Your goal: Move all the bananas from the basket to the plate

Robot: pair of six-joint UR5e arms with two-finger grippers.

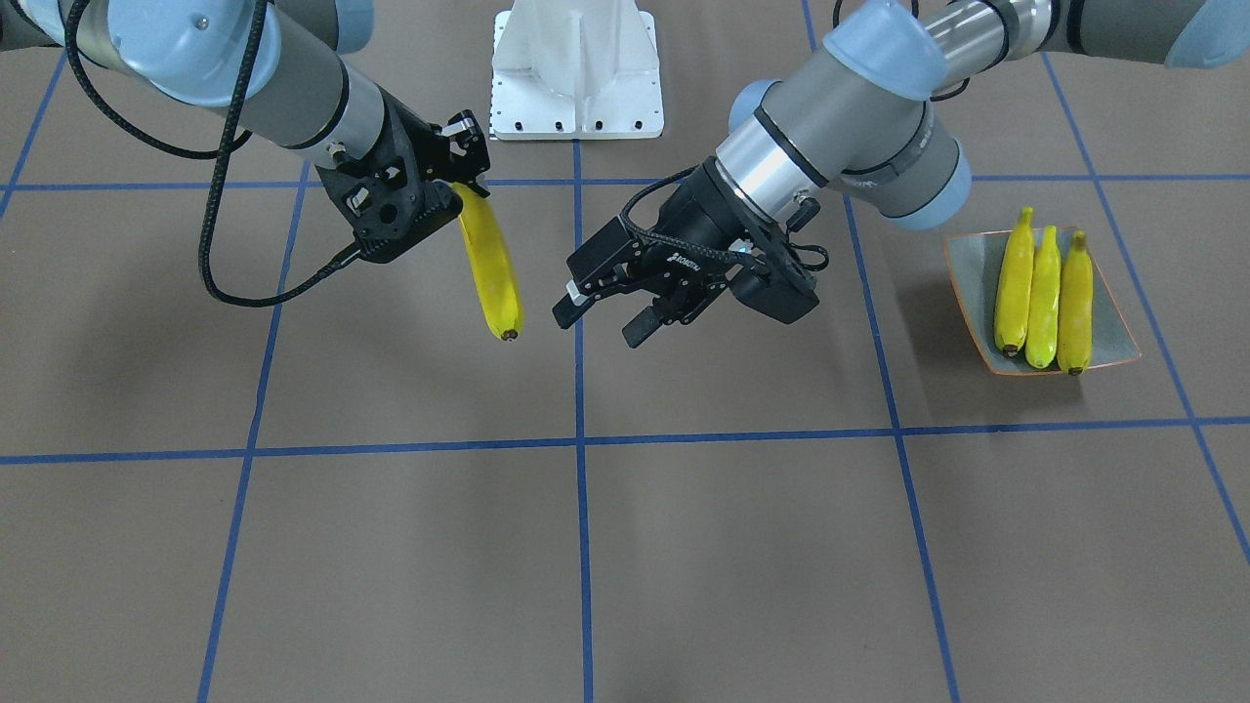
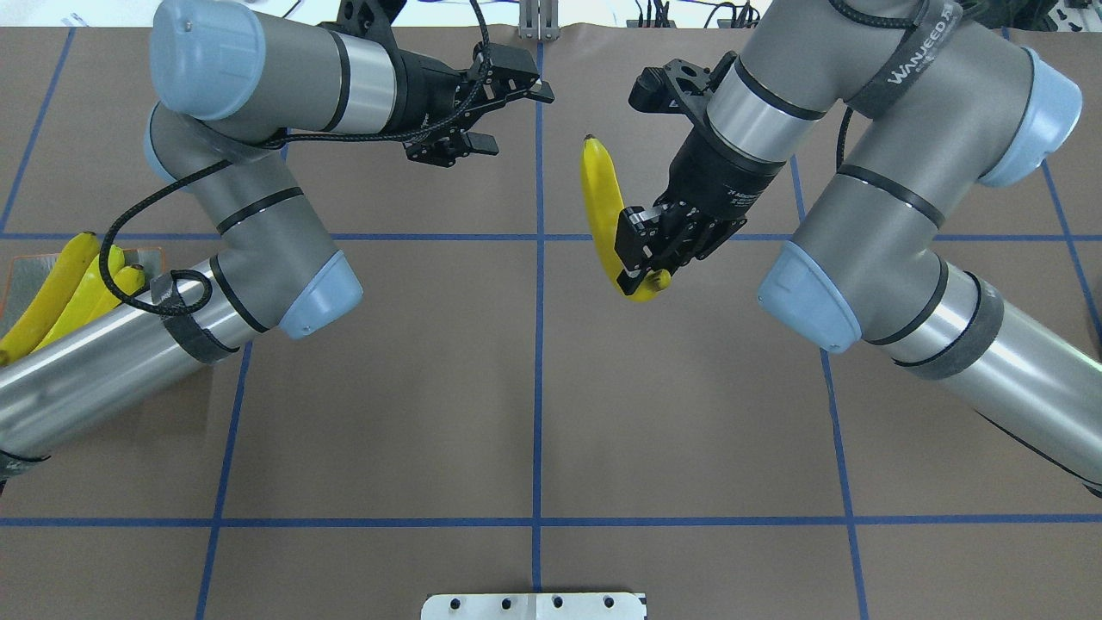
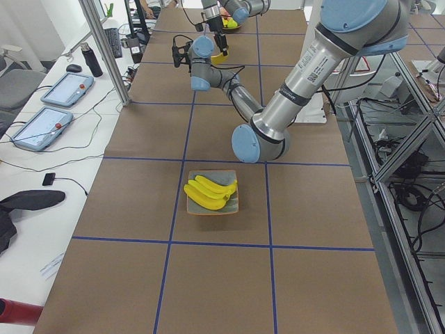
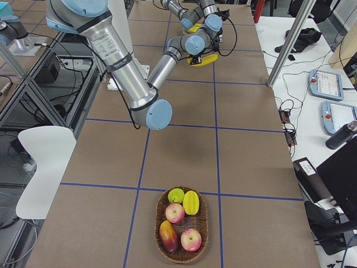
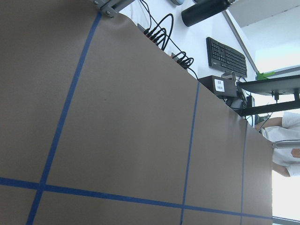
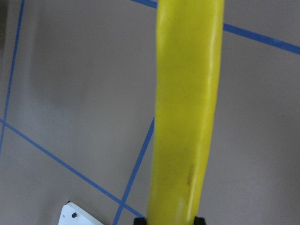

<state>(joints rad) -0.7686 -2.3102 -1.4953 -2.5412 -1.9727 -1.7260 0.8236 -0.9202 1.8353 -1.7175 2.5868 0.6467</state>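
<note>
Right gripper (image 1: 467, 184) had the last banana (image 1: 491, 268) clamped by its stem end, well away from the plate (image 1: 967, 273). Left gripper (image 1: 603, 322) sat between them, jaws apart, likely waiting for a handover. Three bananas (image 1: 1043, 293) lay on the plate.

- Overhead sits behind my shoulders, looking down; the front view faces me, steeply.
- Both share the middle of the table (image 2: 534, 387) and the banana (image 1: 491, 268).
- Side views look along it from each end, far off.
- My wrist cameras sit close.
</note>
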